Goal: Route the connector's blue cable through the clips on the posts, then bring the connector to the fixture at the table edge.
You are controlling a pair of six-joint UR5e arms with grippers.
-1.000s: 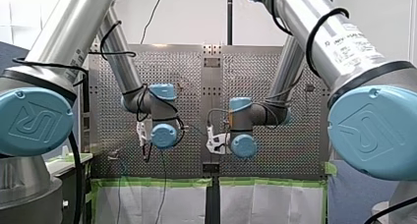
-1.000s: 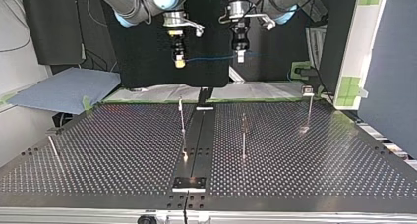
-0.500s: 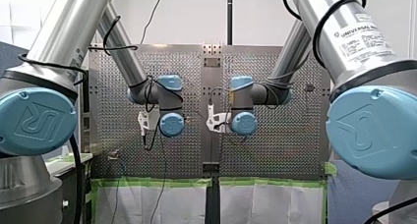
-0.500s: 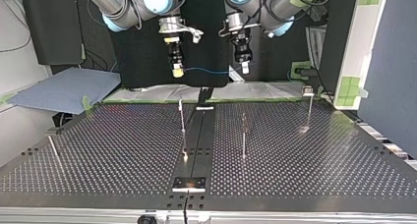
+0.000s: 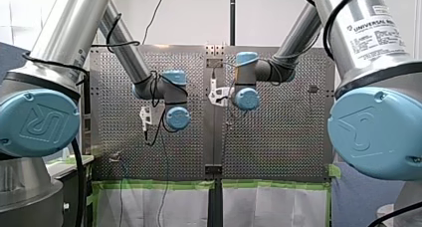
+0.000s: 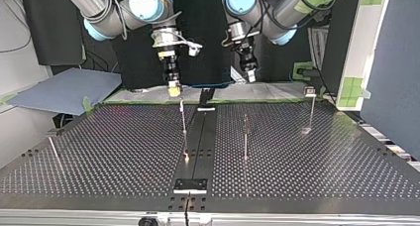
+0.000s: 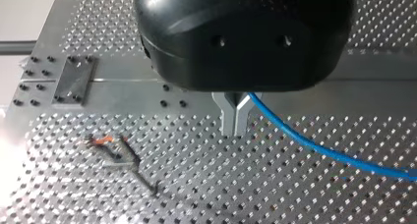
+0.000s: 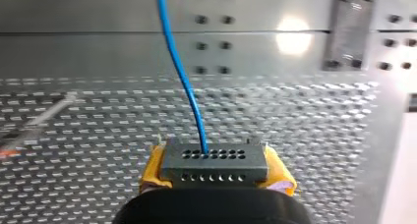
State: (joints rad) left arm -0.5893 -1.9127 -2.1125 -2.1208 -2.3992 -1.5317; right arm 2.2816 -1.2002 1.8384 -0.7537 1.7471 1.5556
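Observation:
In the top view my right gripper point(image 6: 173, 90), with yellow pads, hangs just above and behind the thin post point(image 6: 183, 118) left of the centre rail. In the right wrist view it is shut on the grey connector point(image 8: 215, 163), and the blue cable point(image 8: 181, 71) leaves the connector's face. The blue cable point(image 6: 208, 84) runs across to my left gripper point(image 6: 251, 77), above the table's far edge. In the left wrist view its metal fingers point(image 7: 229, 117) are shut on the blue cable point(image 7: 339, 155), which trails off beside them. A clipped post point(image 7: 122, 155) stands on the table below and to one side.
Further posts stand right of the rail point(image 6: 245, 135), at the far right point(image 6: 311, 108) and at the near left point(image 6: 53, 149). A dark plate point(image 6: 190, 185) sits on the rail at the near edge, another point(image 6: 206, 107) at the far edge. Both arms' elbows point(image 5: 40, 122) fill the front view's sides.
Both grippers have moved toward the table's far edge in the top view, the cable still strung between them. My right gripper now hangs right over the left-of-centre post.

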